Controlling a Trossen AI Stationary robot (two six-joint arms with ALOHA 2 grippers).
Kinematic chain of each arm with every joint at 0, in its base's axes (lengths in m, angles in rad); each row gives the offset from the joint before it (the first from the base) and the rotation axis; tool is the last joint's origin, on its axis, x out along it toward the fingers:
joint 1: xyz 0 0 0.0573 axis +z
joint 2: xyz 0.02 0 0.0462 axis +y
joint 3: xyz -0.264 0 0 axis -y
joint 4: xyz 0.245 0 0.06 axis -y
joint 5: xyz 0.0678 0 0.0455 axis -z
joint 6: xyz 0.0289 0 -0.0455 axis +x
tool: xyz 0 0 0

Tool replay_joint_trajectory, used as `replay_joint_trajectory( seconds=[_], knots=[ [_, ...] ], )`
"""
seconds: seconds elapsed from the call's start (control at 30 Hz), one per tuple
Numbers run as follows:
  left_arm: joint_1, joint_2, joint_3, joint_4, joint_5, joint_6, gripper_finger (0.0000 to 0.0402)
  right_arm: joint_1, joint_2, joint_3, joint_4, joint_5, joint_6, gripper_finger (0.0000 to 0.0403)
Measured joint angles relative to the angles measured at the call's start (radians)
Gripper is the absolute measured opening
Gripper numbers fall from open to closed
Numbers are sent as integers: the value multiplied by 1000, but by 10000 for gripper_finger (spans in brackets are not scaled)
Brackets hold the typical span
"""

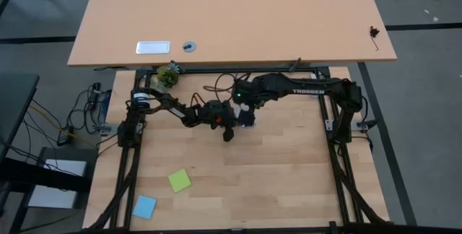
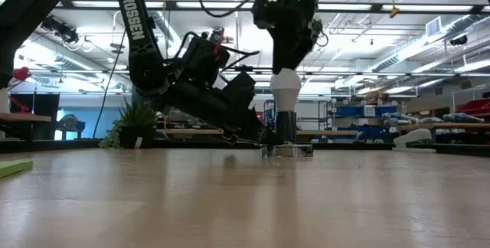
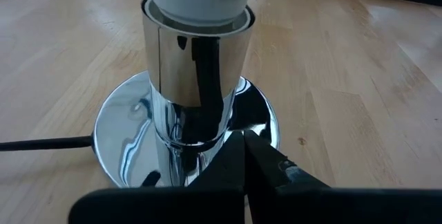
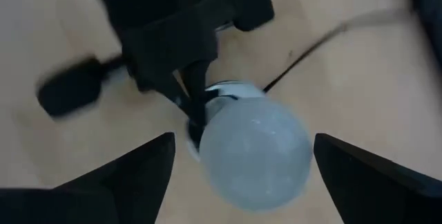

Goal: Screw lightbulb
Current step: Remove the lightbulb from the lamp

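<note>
The white frosted lightbulb [image 2: 287, 87] stands upright with its base in a shiny silver socket [image 3: 197, 79]. The socket rises from a round silver disc [image 3: 124, 127] lying flat on the wooden table, and a black cord [image 3: 41, 143] leads away from it. My right gripper [image 4: 243, 137] hangs open just above the bulb, pointing down, one finger on either side of the bulb's round top [image 4: 252, 151] and apart from it. My left gripper [image 3: 245, 141] is shut, low beside the socket, at the disc's edge. My left gripper has its shut fingertips [image 3: 238, 151] on the rim of the socket's silver disc [image 3: 266, 124], on the side facing that arm. The fingers slant down from the table's left. The disc lies flat on the table with the socket upright.
A green note [image 1: 180, 180] and a blue note [image 1: 144, 206] lie toward the near left of the table. A small potted plant [image 1: 167, 75] stands at the far left corner. A larger light-wood table [image 1: 231, 17] stands beyond the far edge.
</note>
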Motion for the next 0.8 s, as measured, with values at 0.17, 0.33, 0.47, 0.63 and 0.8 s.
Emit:
replay_joint_trajectory(
  seconds=[0.17, 0.33, 0.47, 0.63, 0.8],
  knots=[
    [0, 0, 0, 0, 0, 0, 0, -19, 6, -2, -7, -62, 317, 352],
    [0, 0, 0, 0, 0, 0, 0, -28, 9, -31, 6, -63, 360, 352],
    [0, 0, 0, 0, 0, 0, 0, -42, 10, -36, 6, -55, 367, 340],
    [0, 0, 0, 0, 0, 0, 0, -54, 10, -36, 7, -55, 313, 301],
    [0, 0, 0, 0, 0, 0, 0, -66, 10, -36, 8, -84, 73, 266]
  ],
)
